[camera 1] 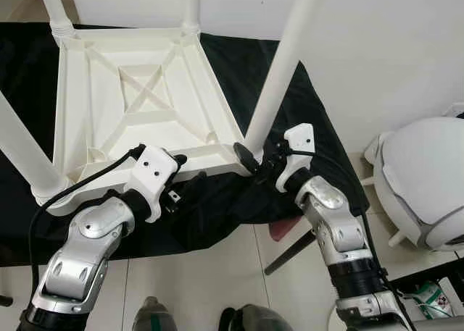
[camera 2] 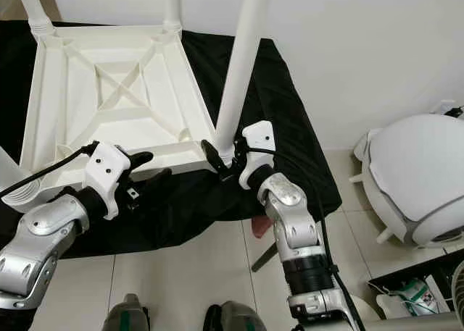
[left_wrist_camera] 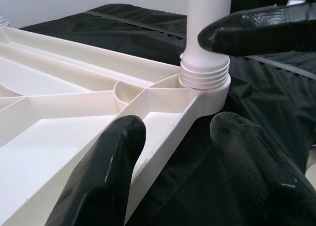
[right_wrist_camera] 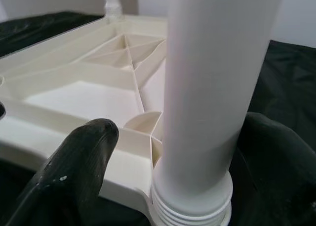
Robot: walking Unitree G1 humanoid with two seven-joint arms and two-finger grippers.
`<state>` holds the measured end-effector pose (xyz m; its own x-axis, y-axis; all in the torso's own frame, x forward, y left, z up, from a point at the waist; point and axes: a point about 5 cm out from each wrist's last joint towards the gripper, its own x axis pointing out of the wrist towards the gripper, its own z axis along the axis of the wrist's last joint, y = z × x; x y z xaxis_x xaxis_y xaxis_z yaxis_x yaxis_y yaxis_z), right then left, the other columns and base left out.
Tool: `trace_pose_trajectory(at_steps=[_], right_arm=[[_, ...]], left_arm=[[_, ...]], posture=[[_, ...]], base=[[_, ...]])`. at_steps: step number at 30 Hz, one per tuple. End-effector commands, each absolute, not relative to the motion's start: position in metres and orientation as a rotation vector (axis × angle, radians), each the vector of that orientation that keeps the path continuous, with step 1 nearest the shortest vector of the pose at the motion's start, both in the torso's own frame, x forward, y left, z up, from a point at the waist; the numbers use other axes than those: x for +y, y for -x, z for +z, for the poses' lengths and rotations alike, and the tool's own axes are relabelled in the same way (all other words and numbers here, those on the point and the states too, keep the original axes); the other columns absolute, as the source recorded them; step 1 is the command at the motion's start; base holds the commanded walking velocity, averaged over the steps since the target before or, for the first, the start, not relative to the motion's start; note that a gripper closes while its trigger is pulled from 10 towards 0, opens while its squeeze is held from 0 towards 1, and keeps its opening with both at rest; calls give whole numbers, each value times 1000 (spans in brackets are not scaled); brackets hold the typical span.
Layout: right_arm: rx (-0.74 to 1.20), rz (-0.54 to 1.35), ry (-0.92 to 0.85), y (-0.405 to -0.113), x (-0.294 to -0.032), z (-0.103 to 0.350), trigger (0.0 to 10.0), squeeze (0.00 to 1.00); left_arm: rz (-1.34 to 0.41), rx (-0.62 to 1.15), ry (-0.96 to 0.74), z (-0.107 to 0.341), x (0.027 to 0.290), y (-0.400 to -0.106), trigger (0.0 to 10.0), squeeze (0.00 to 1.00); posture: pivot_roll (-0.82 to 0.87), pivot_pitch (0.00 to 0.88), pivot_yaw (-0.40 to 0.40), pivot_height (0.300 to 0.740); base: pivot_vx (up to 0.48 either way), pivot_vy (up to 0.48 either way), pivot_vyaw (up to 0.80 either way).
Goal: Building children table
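White ribbed plastic, the upturned children's table top lies underside-up on a black cloth, its round legs rising at the corners. Our right end effector has its two black fingers set around the base of the near white tubular leg at its threaded socket. Our left end effector straddles the top's near edge rail, fingers spread, clasping nothing firmly that we can see.
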<state>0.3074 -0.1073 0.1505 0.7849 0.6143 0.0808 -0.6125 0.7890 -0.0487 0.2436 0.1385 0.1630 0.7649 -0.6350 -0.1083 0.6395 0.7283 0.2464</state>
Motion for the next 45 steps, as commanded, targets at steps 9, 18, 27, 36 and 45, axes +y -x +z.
trace_pose_trajectory(at_steps=[9,18,27,36,45], right_arm=[[-27,863,167,-340,-130,140,10000,0],[-6,961,169,-352,-121,141,10000,0],[-9,1043,181,-353,-113,138,4745,0],[15,1038,134,-350,-118,132,0,0],[-35,863,55,-349,-115,134,10000,0]], left_arm=[[-744,5,-268,164,130,-248,10000,0],[-749,1,-251,162,124,-244,10000,0],[-737,1,-245,162,124,-244,10000,0],[-750,10,-238,159,121,-241,10000,0],[-753,11,-241,160,121,-243,10000,0]], posture=[[67,2,-104,740],[89,0,-120,740],[98,0,-128,740],[89,9,-122,740],[79,10,-114,740]], base=[[0,0,0],[0,0,0],[0,0,0],[0,0,0],[0,0,0]])
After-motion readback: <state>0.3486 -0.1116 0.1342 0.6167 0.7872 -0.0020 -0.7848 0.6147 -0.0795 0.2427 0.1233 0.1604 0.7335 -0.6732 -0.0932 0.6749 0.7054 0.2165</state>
